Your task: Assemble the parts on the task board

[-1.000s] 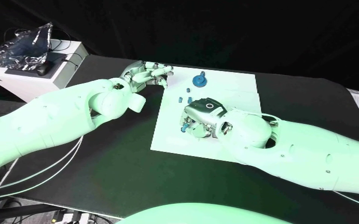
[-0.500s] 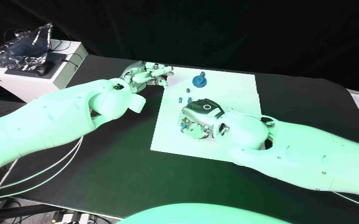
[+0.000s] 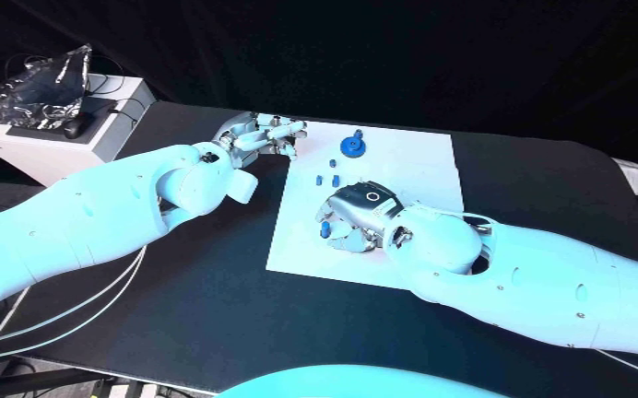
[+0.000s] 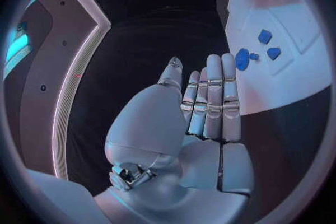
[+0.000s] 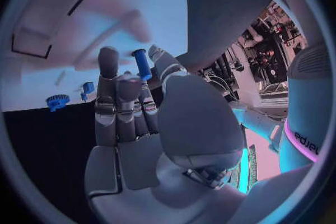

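right hand opening at blue peg (image 5: 142,64)

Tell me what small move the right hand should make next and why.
Probably open further to let go of the blue peg. The right hand is opening at the peg above the white task board, and the left hand holds nothing, resting off the board's edge.
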Robot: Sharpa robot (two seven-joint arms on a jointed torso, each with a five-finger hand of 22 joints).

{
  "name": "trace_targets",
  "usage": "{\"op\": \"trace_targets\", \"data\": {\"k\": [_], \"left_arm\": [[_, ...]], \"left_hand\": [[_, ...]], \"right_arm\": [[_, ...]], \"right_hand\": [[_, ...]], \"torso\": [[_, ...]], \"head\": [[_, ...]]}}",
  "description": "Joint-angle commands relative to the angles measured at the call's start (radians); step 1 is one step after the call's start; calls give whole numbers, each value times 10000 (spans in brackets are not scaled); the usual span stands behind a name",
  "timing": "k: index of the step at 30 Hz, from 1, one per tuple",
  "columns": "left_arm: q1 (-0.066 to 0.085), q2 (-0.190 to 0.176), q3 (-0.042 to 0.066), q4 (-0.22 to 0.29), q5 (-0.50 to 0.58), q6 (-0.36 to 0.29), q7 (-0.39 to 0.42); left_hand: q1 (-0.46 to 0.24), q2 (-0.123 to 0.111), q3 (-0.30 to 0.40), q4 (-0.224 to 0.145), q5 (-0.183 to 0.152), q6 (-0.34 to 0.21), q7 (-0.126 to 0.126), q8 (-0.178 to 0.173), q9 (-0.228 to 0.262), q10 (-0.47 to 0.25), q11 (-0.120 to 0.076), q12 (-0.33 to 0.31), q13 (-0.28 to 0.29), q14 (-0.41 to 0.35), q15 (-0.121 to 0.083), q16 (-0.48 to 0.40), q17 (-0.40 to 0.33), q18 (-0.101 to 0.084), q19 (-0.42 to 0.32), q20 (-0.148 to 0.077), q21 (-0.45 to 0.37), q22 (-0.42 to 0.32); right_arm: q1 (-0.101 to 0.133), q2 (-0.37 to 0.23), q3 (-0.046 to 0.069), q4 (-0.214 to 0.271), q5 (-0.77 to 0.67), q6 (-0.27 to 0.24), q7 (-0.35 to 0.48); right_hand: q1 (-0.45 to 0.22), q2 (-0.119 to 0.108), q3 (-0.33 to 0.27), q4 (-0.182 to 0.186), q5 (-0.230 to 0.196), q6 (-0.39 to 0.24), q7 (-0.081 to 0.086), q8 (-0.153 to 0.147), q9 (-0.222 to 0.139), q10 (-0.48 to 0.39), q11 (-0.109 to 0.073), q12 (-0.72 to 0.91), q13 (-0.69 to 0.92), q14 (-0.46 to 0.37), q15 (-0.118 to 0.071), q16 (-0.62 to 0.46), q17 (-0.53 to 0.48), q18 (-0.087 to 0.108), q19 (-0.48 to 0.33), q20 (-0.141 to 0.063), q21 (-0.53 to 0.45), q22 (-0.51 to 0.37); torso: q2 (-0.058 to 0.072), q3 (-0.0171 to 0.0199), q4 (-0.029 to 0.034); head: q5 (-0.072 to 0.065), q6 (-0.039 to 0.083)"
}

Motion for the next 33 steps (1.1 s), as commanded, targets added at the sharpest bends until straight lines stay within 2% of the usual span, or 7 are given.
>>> {"op": "trace_targets", "data": {"k": [1, 4, 11, 17, 22, 27, 33], "left_arm": [[2, 25, 7, 5, 45, -38, 31], [1, 33, 7, -13, 45, -43, 36], [0, 38, 6, -41, 45, -33, 46], [-2, 35, 6, -34, 55, 35, 100], [-5, -28, 6, 36, 92, 189, 323], [-30, -76, 6, 62, 116, 292, 417], [-123, -130, 6, 146, 104, 538, 496]], "left_hand": [[34, 20, 15, 52, 36, -16, 25, -45, 5, 2, 38, -34, -3, 35, -1, 23, -10, -166, 73, -14, -46, 8], [41, 13, 20, 54, 34, -46, 35, -46, 4, -6, 40, -33, -3, 47, -1, 3, -22, -157, 81, -5, -61, -5], [45, 13, 25, 56, 35, -40, 31, -40, 6, -6, 40, -29, -3, 52, -1, -1, -24, -155, 84, -1, -69, -10], [45, 13, 25, 56, 35, -40, 31, -40, 6, -6, 40, -29, -3, 52, -1, -1, -24, -155, 84, -1, -69, -10], [179, -56, 73, -59, 50, -341, 130, -55, 3, -14, 63, -29, -4, 39, 6, -11, -23, -153, 73, 0, -74, 1], [171, -65, 146, -118, 50, -346, 122, -42, 7, -2, 60, -37, -4, 27, 4, -11, -10, -153, 53, 1, -66, 31], [70, -144, 113, -106, 46, -308, 95, -41, 7, -19, 62, -48, -2, 11, 15, -16, -5, -162, 29, 11, -75, 39]], "right_arm": [[-28, -116, 6, 124, 55, -1268, 166], [-36, -356, 31, 285, 308, -1835, 281], [66, -1134, 203, 660, 1740, -2604, 700], [483, -2242, 283, 778, 4971, -1948, 1267], [661, -3333, 298, 974, 6342, -1005, 963], [735, -4193, 302, 1255, 6863, -196, 104], [780, -4920, 299, 1620, 6540, 308, -1501]], "right_hand": [[389, -441, -205, 808, 61, -1060, -211, -41, -37, -461, 114, 47, 9, 63, 79, -227, -235, 240, 96, 84, -326, -355], [1013, -764, -769, 1976, 183, -2750, -432, -156, -120, -660, 147, 122, -1, 99, 90, -312, -447, 246, 312, 107, -625, -877], [893, -606, -726, 1702, 221, -3056, -535, -168, -134, -220, 28, 177, -4, 119, 22, -88, -478, 205, 417, 35, -535, -1131], [419, 439, -126, 337, 221, 199, 366, 223, 56, 2574, -547, 487, 65, 110, -317, 394, -328, 45, 354, -180, -266, -519], [-451, 625, -866, 378, -290, 987, -153, 710, 248, 4502, -1317, 1862, 1160, 145, -836, 354, -348, -363, 309, -606, -205, -310], [-1618, 1112, -2291, 661, 690, 986, -427, 1504, 1722, 2399, -1502, 7086, 7517, 286, -1072, 1236, 791, -853, 499, -1037, 444, 242], [-2115, 1603, -3063, 1236, 1117, 1046, -687, 1602, 3294, 3483, -1607, 9834, 11328, 347, -1071, 2160, 2252, -849, 596, -1040, 2400, 903]], "torso": [[-6, 7, 11], [-13, 8, -4], [-7, 10, -24], [-26, -3, -34], [-20, -12, -95], [-29, 29, -177], [-52, 32, -208]], "head": [[-16, 27], [-24, 52], [-109, 148], [-412, 344], [-615, 500], [-868, 513], [-1177, 468]]}}
